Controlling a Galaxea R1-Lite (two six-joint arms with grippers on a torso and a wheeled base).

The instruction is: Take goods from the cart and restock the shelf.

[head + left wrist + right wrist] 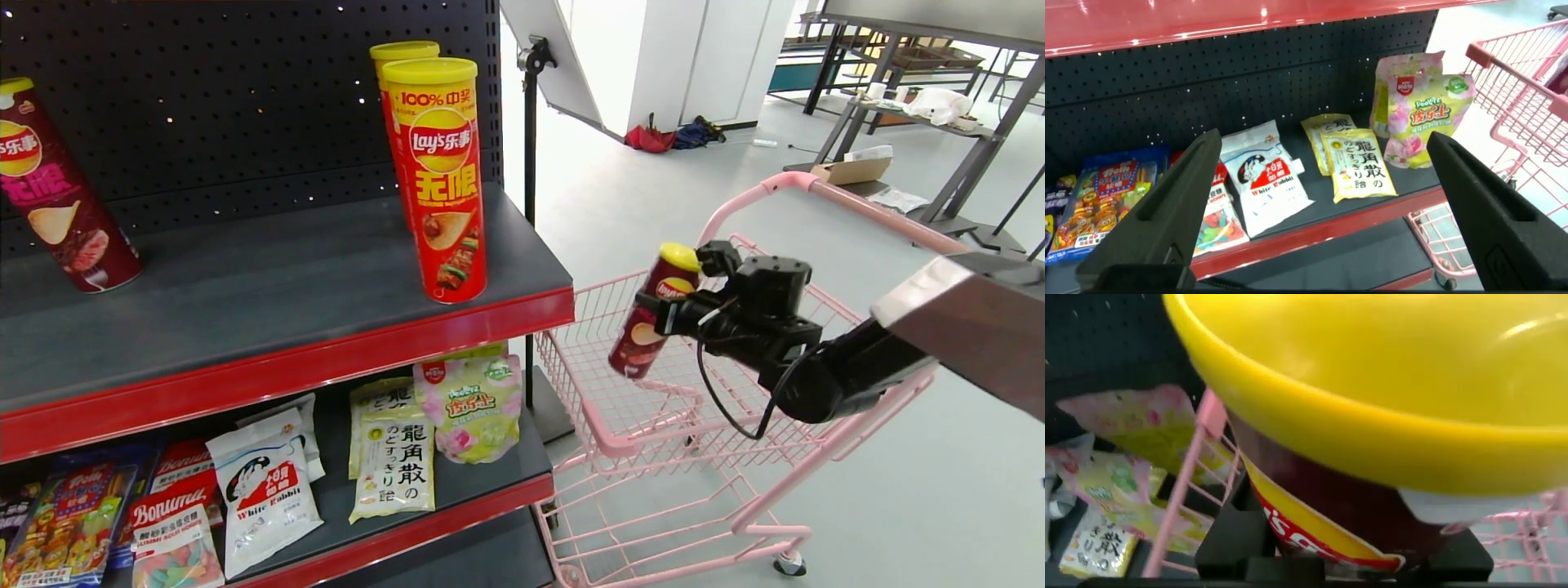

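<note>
**Right claw clamped on chip can over the cart, left claw wide open at the lower shelf**

Yellow lid [1372, 384] of the held can sits right up against the right wrist camera, with the maroon body behind it seated between black pads.

Head view:
- Right gripper [684, 294] is centre-right of frame, closed on the maroon chip can [653, 318].
- That can is tilted, lid uppermost, over the basket of the pink cart [857, 206].
- I can't tell whether its base is above the rim or just inside.
- Cart fills the lower right of frame, just beside the end of the shelf unit.

Left gripper [1323, 212] has its fingers [1176, 204] spread wide with nothing between them. It faces the lower shelf [498, 478].

Upper shelf [245, 278], upper left of frame:
- Two red cans [441, 180] stand upright one behind the other near its right end, the front one close to the red edge.
- A second maroon can [61, 196] stands at the far left edge of frame, well apart from them.

Lower shelf, bottom left of frame:
- Pink-green pouch [473, 408] leans at the right end.
- Yellow sachets [392, 465] are just beside it, overlapping.
- White bag [265, 490] is next along.
- Colourful packs [73, 523] are in the corner.
</note>
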